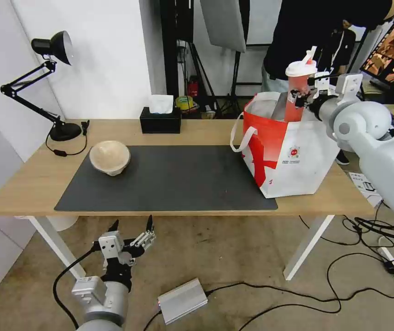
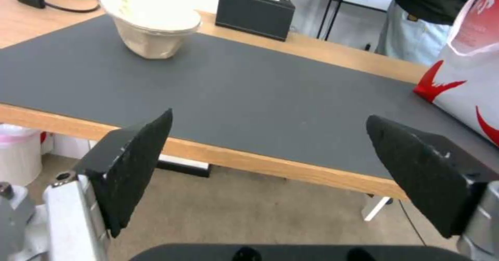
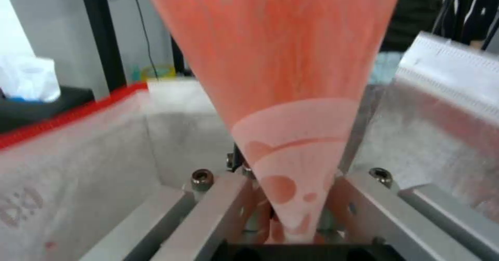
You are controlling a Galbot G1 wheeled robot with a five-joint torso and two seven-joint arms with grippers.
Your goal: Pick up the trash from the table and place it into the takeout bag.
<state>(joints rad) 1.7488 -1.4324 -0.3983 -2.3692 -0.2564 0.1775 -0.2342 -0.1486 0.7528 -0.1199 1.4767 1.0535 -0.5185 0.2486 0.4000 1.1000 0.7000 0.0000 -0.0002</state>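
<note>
The red paper cup (image 1: 297, 94) with white lid and straw hangs upright over the open mouth of the takeout bag (image 1: 293, 154), its base inside the opening. My right gripper (image 1: 304, 97) is shut on the cup (image 3: 283, 97), whose base points into the silver foil lining (image 3: 436, 113). The beige pulp bowl (image 1: 110, 157) sits on the left end of the dark mat (image 1: 174, 179) on the table (image 1: 31, 184); it shows as the bowl (image 2: 151, 21). My left gripper (image 1: 132, 227) hangs open in front of the table's front edge, its fingers (image 2: 132, 167) wide apart and empty.
A black tissue box (image 1: 160, 120) stands at the table's back edge. A black desk lamp (image 1: 45, 82) occupies the back left corner. Cables and a silver power brick (image 1: 182, 301) lie on the floor. A person in dark clothes stands behind the bag.
</note>
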